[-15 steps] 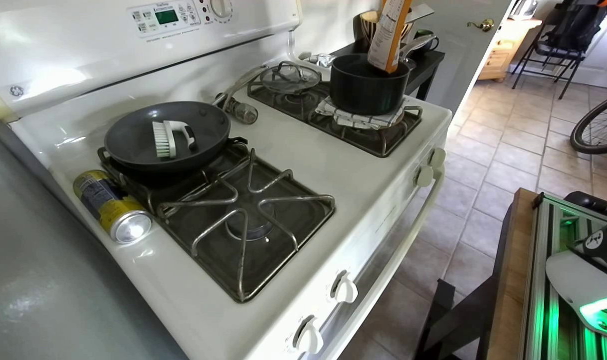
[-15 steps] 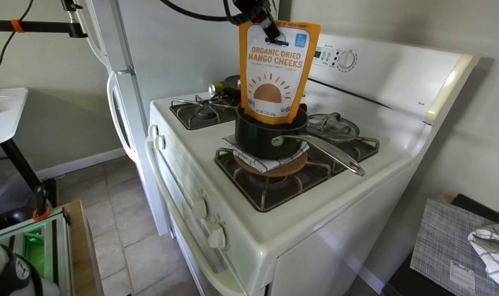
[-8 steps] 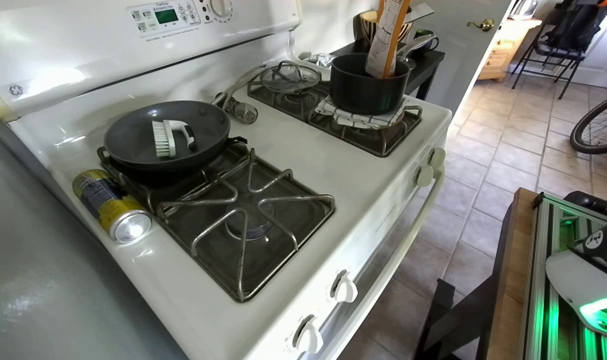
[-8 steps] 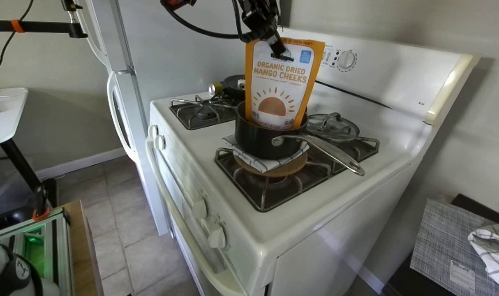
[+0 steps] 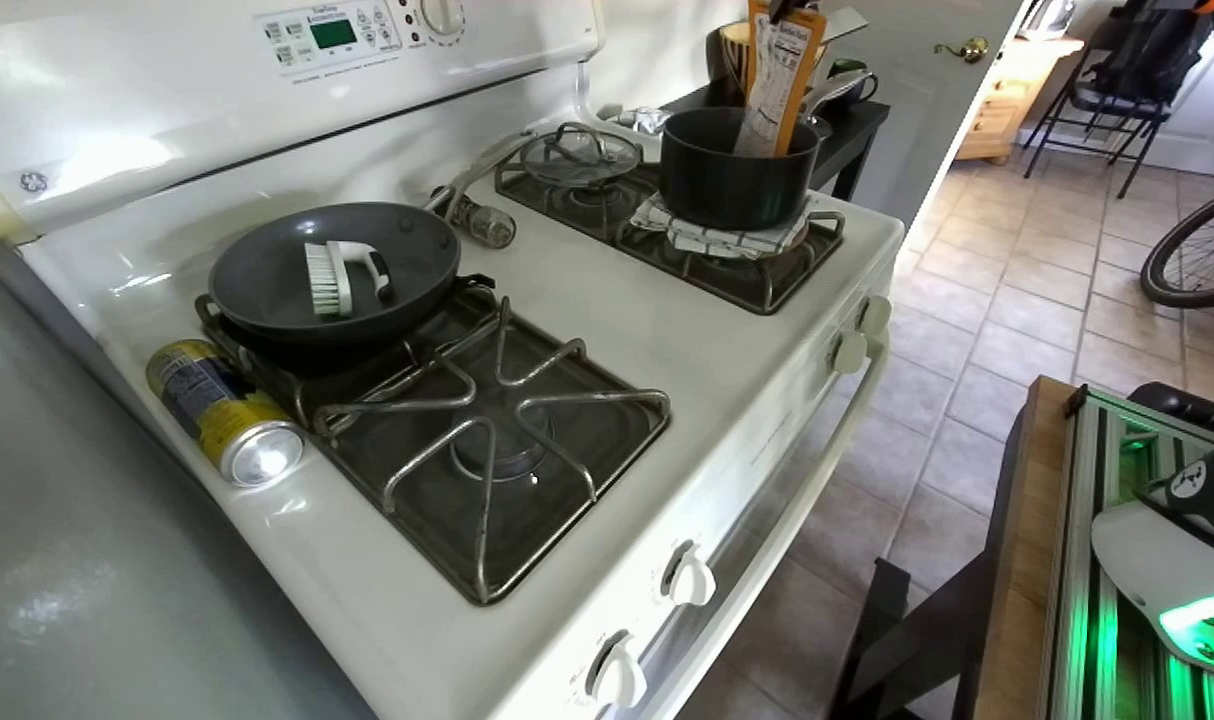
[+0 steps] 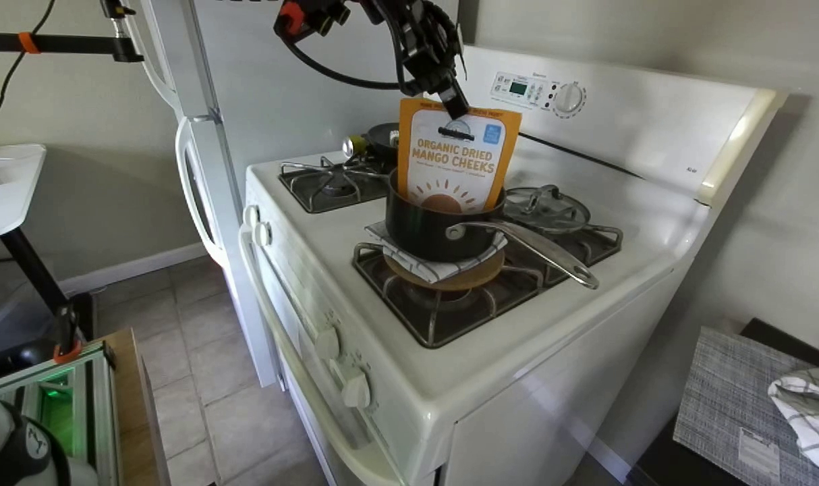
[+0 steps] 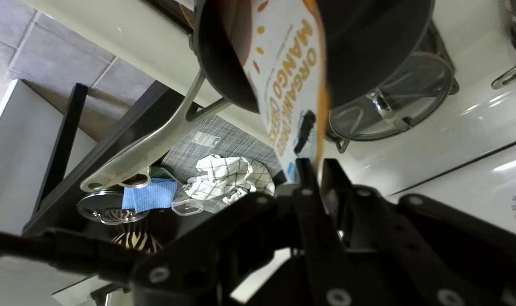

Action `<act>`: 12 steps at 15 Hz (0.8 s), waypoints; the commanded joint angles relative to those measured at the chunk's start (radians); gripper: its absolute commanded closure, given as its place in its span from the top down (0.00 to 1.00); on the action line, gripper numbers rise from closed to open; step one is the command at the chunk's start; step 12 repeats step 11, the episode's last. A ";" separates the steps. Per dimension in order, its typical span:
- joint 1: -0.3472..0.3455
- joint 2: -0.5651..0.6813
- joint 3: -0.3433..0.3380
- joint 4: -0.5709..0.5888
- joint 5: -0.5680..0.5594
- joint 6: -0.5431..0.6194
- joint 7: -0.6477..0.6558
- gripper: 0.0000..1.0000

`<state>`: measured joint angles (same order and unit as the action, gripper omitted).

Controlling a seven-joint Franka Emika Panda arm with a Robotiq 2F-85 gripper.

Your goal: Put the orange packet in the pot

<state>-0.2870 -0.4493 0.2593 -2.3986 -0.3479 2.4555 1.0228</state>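
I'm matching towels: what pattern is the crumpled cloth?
Dark grid on white; the crumpled cloth shows best in the wrist view.

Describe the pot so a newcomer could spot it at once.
On the white stove, find the checkered cloth over a burner. On it sits a deep black pot with a long metal handle. Unlike the shallow pan holding a brush, this one has an orange packet sticking up.
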 commanded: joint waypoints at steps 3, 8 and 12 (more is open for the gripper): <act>0.055 -0.054 -0.025 0.010 0.018 0.005 0.067 0.56; 0.224 -0.132 -0.055 0.097 0.187 -0.001 -0.058 0.96; 0.216 -0.126 -0.022 0.114 0.194 0.004 -0.061 0.95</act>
